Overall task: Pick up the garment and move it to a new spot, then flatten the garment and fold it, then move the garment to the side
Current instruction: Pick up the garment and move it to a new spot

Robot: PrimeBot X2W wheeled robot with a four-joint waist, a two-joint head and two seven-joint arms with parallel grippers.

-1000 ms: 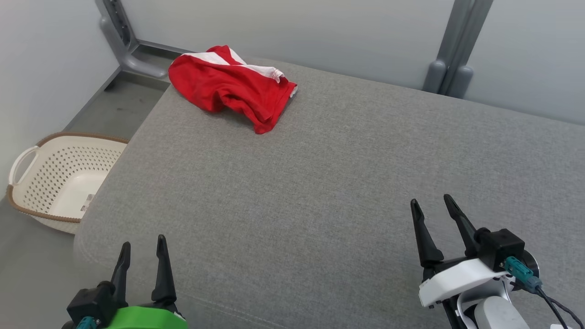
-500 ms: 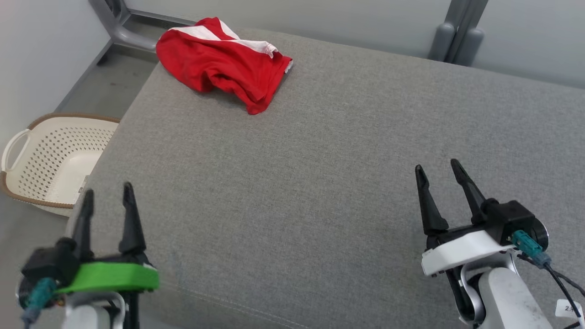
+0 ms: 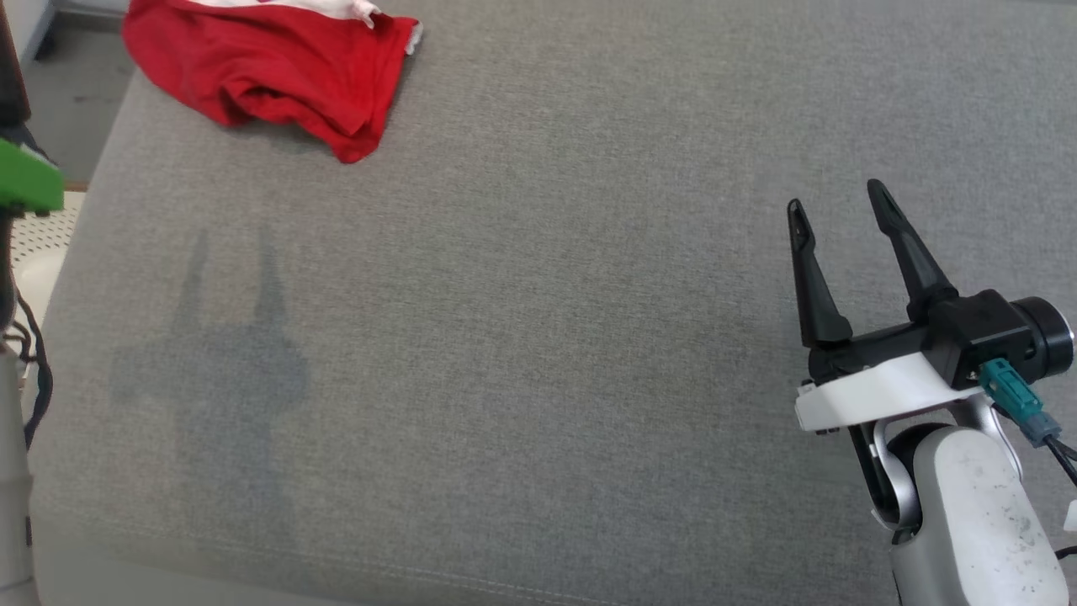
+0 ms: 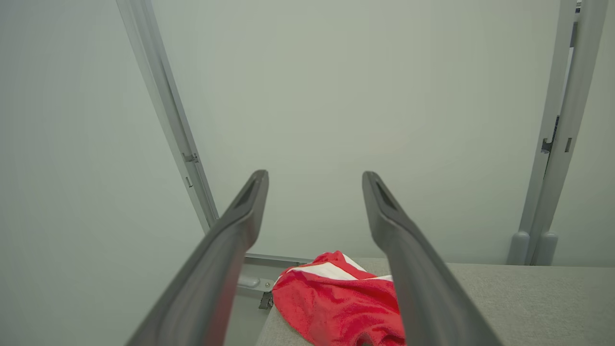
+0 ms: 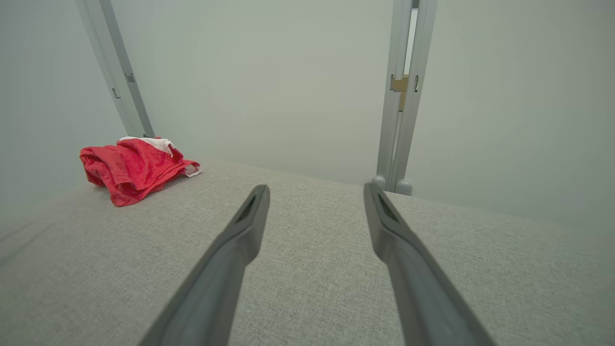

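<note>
My right gripper (image 3: pixel 835 195) has its two dark fingers spread wide with nothing between them. It hangs above the padded bench (image 3: pixel 538 337), over the right-hand part and nearer the front edge than the back, with the fingers pointing toward the far edge. Behind the fingers I see the white bracket, the black wrist housing with a teal plug, and the pale forearm running off the lower right.

My left gripper (image 4: pixel 314 173) is likewise wide apart and empty, with bare wall showing between its tips. In the head view I get a bit of its green bracket (image 3: pixel 25 178) at the left border, off the bench's left edge, and a two-pronged shadow (image 3: pixel 227 362) on the fabric near the left front corner.

The garment (image 3: pixel 261 67), red cloth with a white band, lies crumpled in a heap at the far left corner of the bench. It is well apart from both grippers and neither touches it. From the left wrist it sits low between the fingers, partly behind the right-hand one. From the right wrist it is far off to the left, on the far edge.

The bench is grey woven fabric with a seam along its front edge. A bit of a cream perforated basket (image 3: pixel 38 244) shows beside the left edge. Beyond the far edge stand pale wall panels and grey metal posts (image 5: pixel 401 96).
</note>
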